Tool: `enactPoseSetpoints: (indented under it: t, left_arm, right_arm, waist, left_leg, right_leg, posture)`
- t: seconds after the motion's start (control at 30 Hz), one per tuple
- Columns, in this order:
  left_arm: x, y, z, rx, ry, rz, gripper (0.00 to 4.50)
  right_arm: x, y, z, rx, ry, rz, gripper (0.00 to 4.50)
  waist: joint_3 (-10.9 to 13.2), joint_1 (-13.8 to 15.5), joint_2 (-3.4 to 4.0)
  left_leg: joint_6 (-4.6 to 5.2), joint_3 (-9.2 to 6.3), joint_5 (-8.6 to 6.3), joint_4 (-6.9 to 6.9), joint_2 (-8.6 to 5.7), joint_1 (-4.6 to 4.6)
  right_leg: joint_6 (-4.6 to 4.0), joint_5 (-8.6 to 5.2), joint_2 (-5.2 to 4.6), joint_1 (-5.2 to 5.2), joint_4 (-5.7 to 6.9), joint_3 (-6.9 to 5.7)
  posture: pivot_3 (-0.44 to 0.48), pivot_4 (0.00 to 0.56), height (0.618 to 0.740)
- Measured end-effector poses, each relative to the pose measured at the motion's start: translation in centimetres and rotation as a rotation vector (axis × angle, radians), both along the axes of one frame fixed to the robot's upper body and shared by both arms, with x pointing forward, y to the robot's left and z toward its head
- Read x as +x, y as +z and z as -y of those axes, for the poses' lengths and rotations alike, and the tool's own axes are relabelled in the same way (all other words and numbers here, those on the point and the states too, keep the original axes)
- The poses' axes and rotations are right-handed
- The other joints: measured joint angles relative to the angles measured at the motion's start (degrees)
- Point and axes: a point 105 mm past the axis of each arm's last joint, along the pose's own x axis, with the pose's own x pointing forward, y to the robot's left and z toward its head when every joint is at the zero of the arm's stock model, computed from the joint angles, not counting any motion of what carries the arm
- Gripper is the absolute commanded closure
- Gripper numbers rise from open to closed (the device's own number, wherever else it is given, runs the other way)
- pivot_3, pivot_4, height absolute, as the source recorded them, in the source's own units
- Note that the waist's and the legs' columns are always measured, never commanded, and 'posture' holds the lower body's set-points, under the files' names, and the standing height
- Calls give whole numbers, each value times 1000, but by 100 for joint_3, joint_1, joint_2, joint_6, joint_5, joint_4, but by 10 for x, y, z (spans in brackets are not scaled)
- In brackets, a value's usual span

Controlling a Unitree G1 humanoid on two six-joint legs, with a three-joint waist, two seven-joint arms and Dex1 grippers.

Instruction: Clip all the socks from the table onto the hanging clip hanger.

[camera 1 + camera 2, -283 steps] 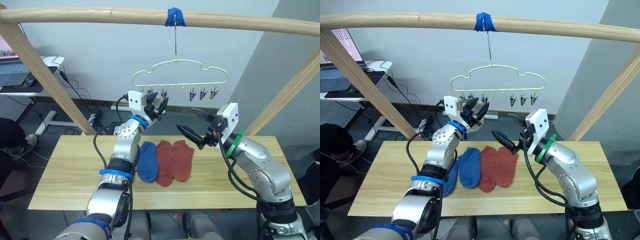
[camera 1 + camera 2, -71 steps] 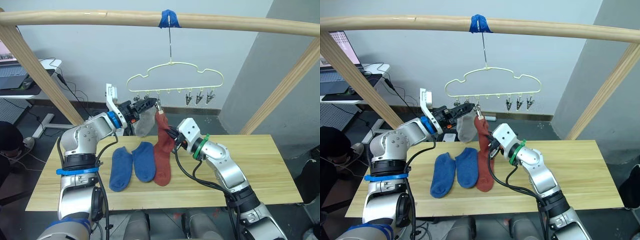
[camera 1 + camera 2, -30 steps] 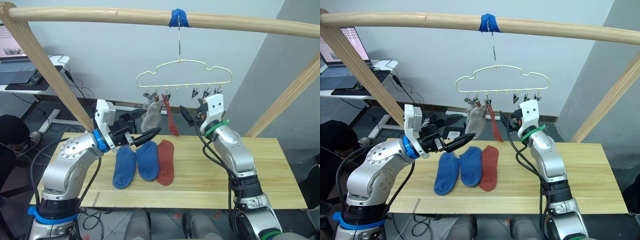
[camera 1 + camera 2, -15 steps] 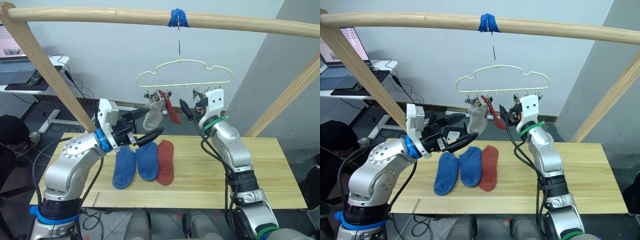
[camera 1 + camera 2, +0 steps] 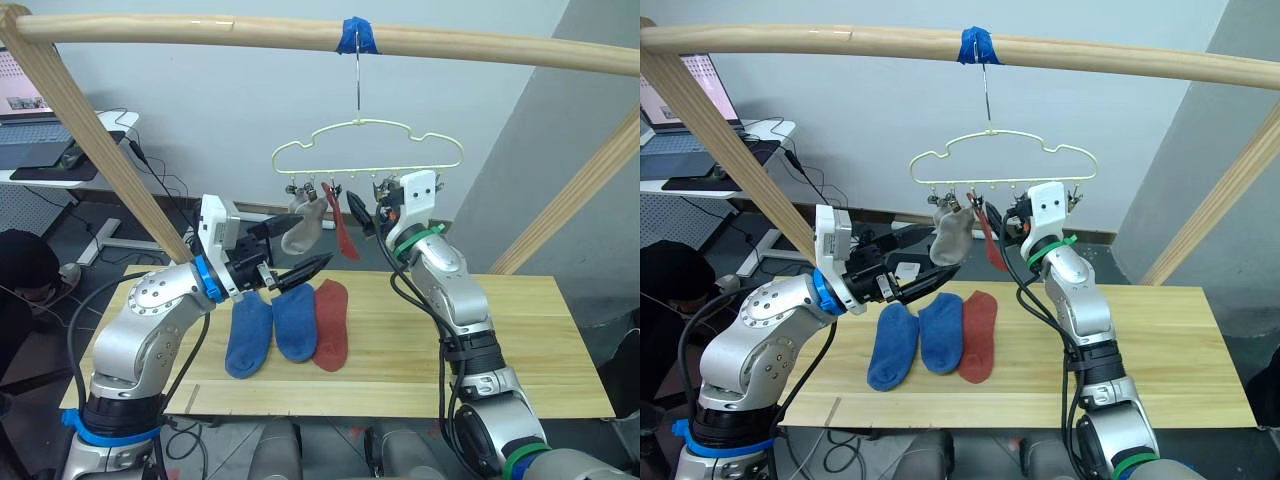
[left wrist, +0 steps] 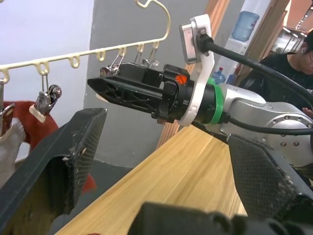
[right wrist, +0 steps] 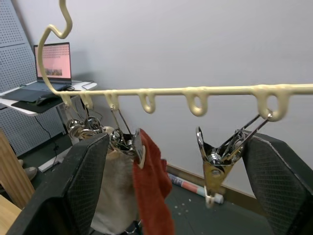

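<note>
Right pincer [image 5: 362, 212] has swung closer to the hanger [image 5: 367, 150], open, empty, beside the clipped red sock [image 5: 340, 226] and grey sock [image 5: 300, 228]. Left pincer [image 5: 290, 250] open, empty, above three socks [image 5: 288, 325] on the tabletop [image 5: 520, 340].

Clip hanger [image 5: 368, 150]: grey sock [image 5: 301, 228] and red sock [image 5: 343, 231] crowd its left clips, right gripper [image 5: 357, 212] just beside them. Table [image 5: 520, 330]: right half bare; three socks [image 5: 288, 325] lie left of centre, left gripper [image 5: 296, 250] above them

Office-like lab: laptop desk [image 5: 50, 160], pegboard [image 7: 12, 44], water cooler [image 6: 243, 27].
</note>
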Motion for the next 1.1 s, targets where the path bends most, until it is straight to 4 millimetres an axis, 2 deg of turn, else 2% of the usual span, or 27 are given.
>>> enactPoseSetpoints:
  t: [0.2, 0.47, 0.57, 0.8, 0.87, 0.97, 1.1]
  left_arm:
    - [0, 0, 0, -1, 13, 2, 0]
    - [-1, -1, -1, -7, 13, 14, 0]
    - [-2, 0, -2, -5, 5, 26, 0]
    - [-4, -3, -3, -5, 7, 26, 0]
    - [-4, -4, -3, -6, 7, 27, 0]
    - [-4, -6, -3, -6, 9, 20, 0]
    - [-4, -16, -3, 22, 23, -6, 0]
  right_arm:
    - [5, 0, -2, 25, -2, -19, 225]
    - [11, 2, 6, 77, -44, -28, 225]
    - [12, 2, 7, 94, -51, -30, 759]
    - [13, 7, 7, 107, -55, -13, 3312]
    - [13, 7, 8, 110, -60, -15, 3902]
    - [14, 6, 11, 117, -72, -19, 4392]
    - [14, 6, 13, 120, -77, -20, 4411]
  waist:
    - [0, 2, 1]
    - [1, 4, 2]
    - [1, 5, 2]
    - [1, 6, 2]
    - [1, 6, 2]
    - [3, 3, 4]
    - [5, -2, 8]
  left_leg:
    - [0, -1, 0, 0, 0, 0]
    - [0, -1, 0, -2, 0, 0]
    - [0, 0, 0, -3, 0, 0]
    - [0, -1, 0, -6, 1, 0]
    - [0, 0, 0, -6, 1, 0]
    - [0, 1, 0, -8, 1, 0]
    - [0, 1, 0, -12, 1, 0]
  right_leg:
    - [-1, 0, 0, 0, 1, -1]
    - [-1, 0, 0, -1, 0, -1]
    - [-1, -1, 0, -1, 0, -1]
    - [-2, -1, 0, -2, 0, -1]
    - [-2, -1, 0, -2, 0, 0]
    - [-3, -1, 0, -4, -1, 1]
    - [-7, -4, 0, -5, 0, 0]
  posture:
    - [103, 151, 740]
    - [103, 151, 740]
    - [102, 151, 740]
    - [100, 150, 740]
    - [99, 150, 740]
    - [97, 155, 740]
    - [85, 160, 740]
